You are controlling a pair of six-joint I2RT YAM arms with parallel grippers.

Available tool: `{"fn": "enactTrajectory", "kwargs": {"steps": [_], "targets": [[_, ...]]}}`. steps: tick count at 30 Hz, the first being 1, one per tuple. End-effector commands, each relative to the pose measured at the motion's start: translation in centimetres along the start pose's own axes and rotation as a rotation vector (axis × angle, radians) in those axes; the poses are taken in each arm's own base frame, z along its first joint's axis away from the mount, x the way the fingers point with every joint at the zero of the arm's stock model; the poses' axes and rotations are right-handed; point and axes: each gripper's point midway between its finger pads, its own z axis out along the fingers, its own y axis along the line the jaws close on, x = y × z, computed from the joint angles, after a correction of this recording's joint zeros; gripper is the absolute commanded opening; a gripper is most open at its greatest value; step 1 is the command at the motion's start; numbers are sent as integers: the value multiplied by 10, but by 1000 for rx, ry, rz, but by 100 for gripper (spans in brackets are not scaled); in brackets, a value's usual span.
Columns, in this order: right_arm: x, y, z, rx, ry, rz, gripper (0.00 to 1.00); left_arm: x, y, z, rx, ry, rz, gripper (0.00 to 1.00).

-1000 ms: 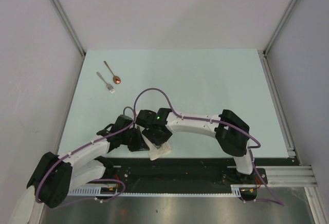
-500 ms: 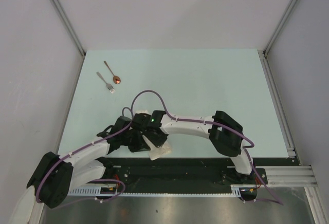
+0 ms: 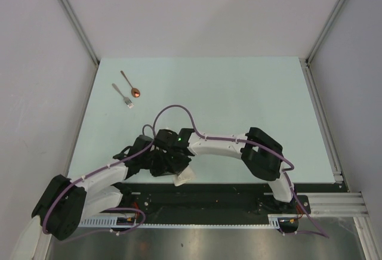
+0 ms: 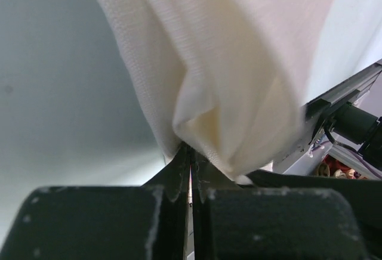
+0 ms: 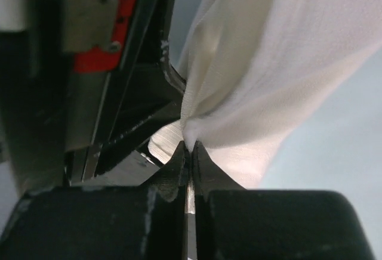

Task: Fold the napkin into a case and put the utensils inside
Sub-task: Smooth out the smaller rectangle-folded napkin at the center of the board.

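The cream-white napkin (image 3: 185, 175) hangs bunched at the table's near edge, mostly hidden under both wrists in the top view. My left gripper (image 4: 191, 151) is shut on a fold of the napkin (image 4: 227, 69). My right gripper (image 5: 189, 147) is shut on another pinch of the napkin (image 5: 280, 75), right beside the left one. In the top view the two grippers, left (image 3: 162, 166) and right (image 3: 176, 163), meet over the cloth. A silver fork (image 3: 123, 95) and a copper-bowled spoon (image 3: 131, 84) lie side by side at the far left of the table.
The pale green table (image 3: 239, 105) ends at a black rail (image 3: 227, 191) just below the napkin. Grey walls with metal posts close in the back and sides. The left arm's body (image 5: 95, 33) fills the left of the right wrist view.
My right gripper has shifted slightly left toward the left gripper and closed on the napkin. The left gripper has stayed shut on the cloth.
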Motion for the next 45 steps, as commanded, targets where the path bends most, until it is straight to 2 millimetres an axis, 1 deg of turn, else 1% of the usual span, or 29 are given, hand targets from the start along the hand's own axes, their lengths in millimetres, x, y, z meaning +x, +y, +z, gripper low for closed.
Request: {"fn": "enactTrajectory", "kwargs": {"steps": [1,2,4,5,6,7,8,10,11,12,14,15,16,17,20,21,22,23,24,25,26,27,32,35,38,39,41,42,45], "targets": [[-6,18,3,-119,-32,61,0,7,14,0,-47,6,1,0],[-7,17,5,-125,-41,64,0,6,15,-1,-52,-1,6,0],[0,15,10,-136,-34,77,2,5,13,-3,-50,-6,19,0],[-5,15,11,-155,-57,89,5,7,18,-5,-76,1,9,0],[-5,13,13,-159,-60,97,5,5,15,-8,-77,-7,19,0],[3,8,17,-151,-51,105,6,4,15,-10,-85,-9,25,1],[0,7,18,-157,-69,107,6,6,17,-15,-107,-3,21,3],[9,0,22,-162,-62,123,11,4,6,-20,-85,-8,6,7],[8,0,23,-169,-79,123,16,7,9,-25,-109,3,-7,10],[10,-3,24,-161,-85,127,16,-4,3,-32,-133,-38,-5,11],[14,-5,24,-177,-97,134,18,-14,-7,-45,-151,-58,4,12],[14,-2,23,-189,-105,132,20,-21,-7,-50,-171,-83,1,12],[15,-1,23,-207,-120,142,20,-31,-11,-56,-167,-112,-10,12],[14,2,22,-223,-130,146,23,-45,-24,-65,-144,-150,13,10],[13,5,22,-250,-142,166,27,-79,-36,-77,-103,-254,5,9],[13,5,23,-253,-146,175,28,-88,-51,-76,-21,-253,16,8],[9,8,22,-270,-165,191,30,-97,-48,-75,-15,-263,-17,5],[13,8,22,-283,-159,201,31,-101,-48,-74,-15,-260,-32,5],[13,9,21,-293,-165,210,31,-106,-48,-65,-14,-240,-42,4],[10,11,21,-305,-179,216,33,-105,-51,-62,11,-211,-42,2],[13,10,22,-306,-175,234,33,-107,-53,-58,22,-196,-40,1],[14,10,22,-309,-178,241,34,-106,-49,-50,10,-168,-55,1],[14,12,23,-338,-185,264,37,-112,-53,-35,54,-132,-29,1],[13,15,19,-357,-192,261,41,-114,-40,-27,5,-132,-35,1],[10,13,8,-366,-210,268,49,-116,-21,-16,-62,-131,-49,1],[9,13,-1,-371,-217,267,53,-117,-17,-14,-78,-130,-49,0],[5,8,-11,-376,-230,278,55,-118,-6,-6,-113,-125,-56,0],[1,8,-24,-390,-257,277,58,-118,-3,-4,-122,-121,-55,0],[-11,5,-42,-419,-299,278,61,-119,4,1,-145,-111,-60,0]]}}
